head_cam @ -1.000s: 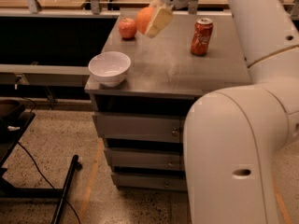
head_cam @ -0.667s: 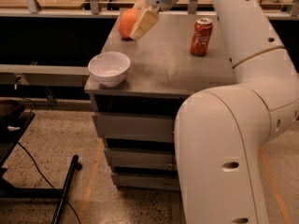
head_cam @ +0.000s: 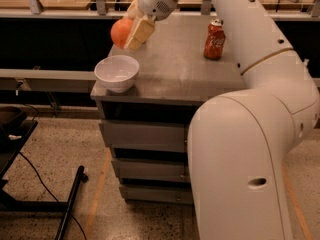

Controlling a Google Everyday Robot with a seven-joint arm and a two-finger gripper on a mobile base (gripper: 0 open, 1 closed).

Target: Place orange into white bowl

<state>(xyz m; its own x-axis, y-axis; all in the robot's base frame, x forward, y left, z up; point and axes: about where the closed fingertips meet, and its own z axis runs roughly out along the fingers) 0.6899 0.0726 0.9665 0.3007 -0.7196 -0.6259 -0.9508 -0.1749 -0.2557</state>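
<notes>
The big white arm [head_cam: 250, 149] is filling up the near right side, bending up and over the tabletop [head_cam: 175, 69], with grey drawers [head_cam: 145, 136] sitting under it. The white bowl [head_cam: 117, 73] is sitting on the front left corner, below the fingers [head_cam: 139, 32] and a bit nearer the camera. The fingers are hanging over the left side of the tabletop and clamping down on the orange [head_cam: 121, 32], with one pale finger pressing across its right side. So the orange is being held up in the air, not touching the bowl. Well off to the right of the fingers, a red can [head_cam: 214, 40] is standing upright.
</notes>
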